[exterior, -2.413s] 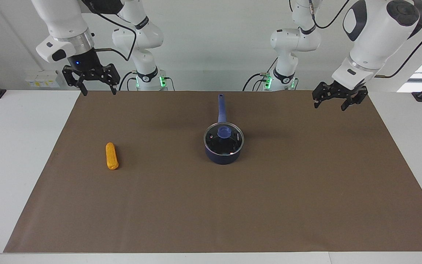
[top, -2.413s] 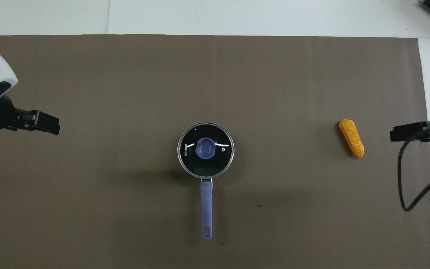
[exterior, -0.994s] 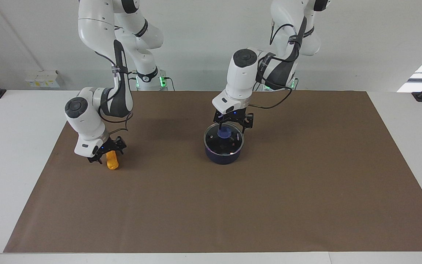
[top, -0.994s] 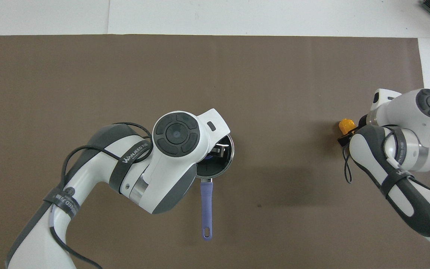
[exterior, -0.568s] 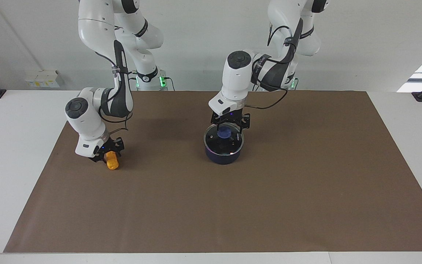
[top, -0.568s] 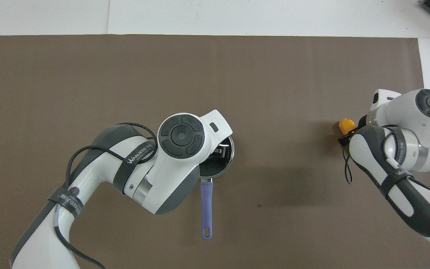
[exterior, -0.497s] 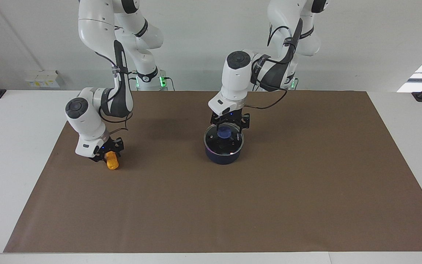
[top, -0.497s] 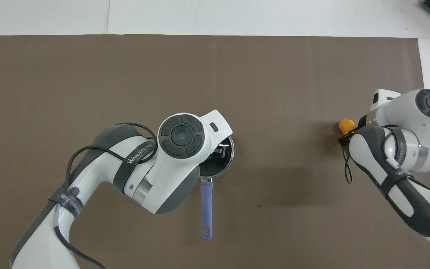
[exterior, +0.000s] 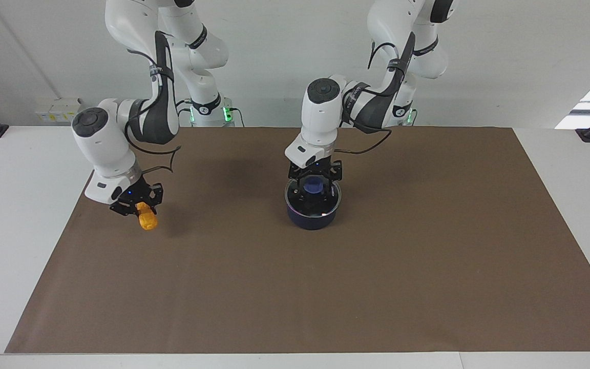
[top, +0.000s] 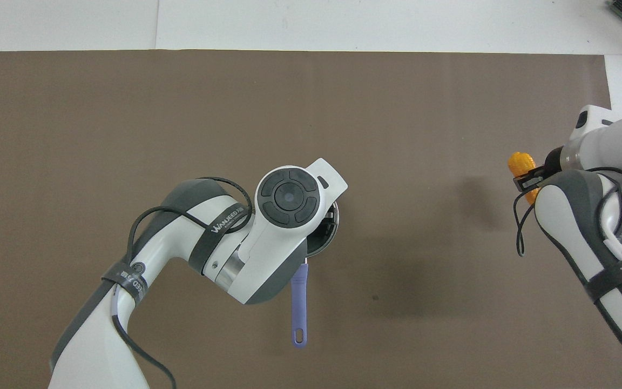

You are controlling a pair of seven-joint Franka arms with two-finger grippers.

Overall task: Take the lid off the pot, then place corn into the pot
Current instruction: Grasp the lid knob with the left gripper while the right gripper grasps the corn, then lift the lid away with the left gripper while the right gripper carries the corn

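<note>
The navy pot (exterior: pixel 311 220) stands mid-mat with the glass lid (exterior: pixel 321 203) on it. My left gripper (exterior: pixel 314 185) is over the lid, open around its blue knob (exterior: pixel 314 188). In the overhead view my left arm covers the gripper and most of the lid (top: pixel 329 233). Only the pot's blue handle (top: pixel 299 302) shows there, pointing toward the robots. My right gripper (exterior: pixel 143 209) is shut on the orange-yellow corn (exterior: pixel 147 221) and holds it tilted a little above the mat, toward the right arm's end of the table. The corn (top: pixel 521 162) sticks out of the right gripper (top: pixel 527 179) in the overhead view.
A brown mat (exterior: pixel 377 282) covers most of the white table (exterior: pixel 13 195). Nothing else lies on the mat.
My right gripper has lifted the corn off the mat and moved it slightly toward the table's end. My left arm has moved across and down over the pot; the lid still rests on it.
</note>
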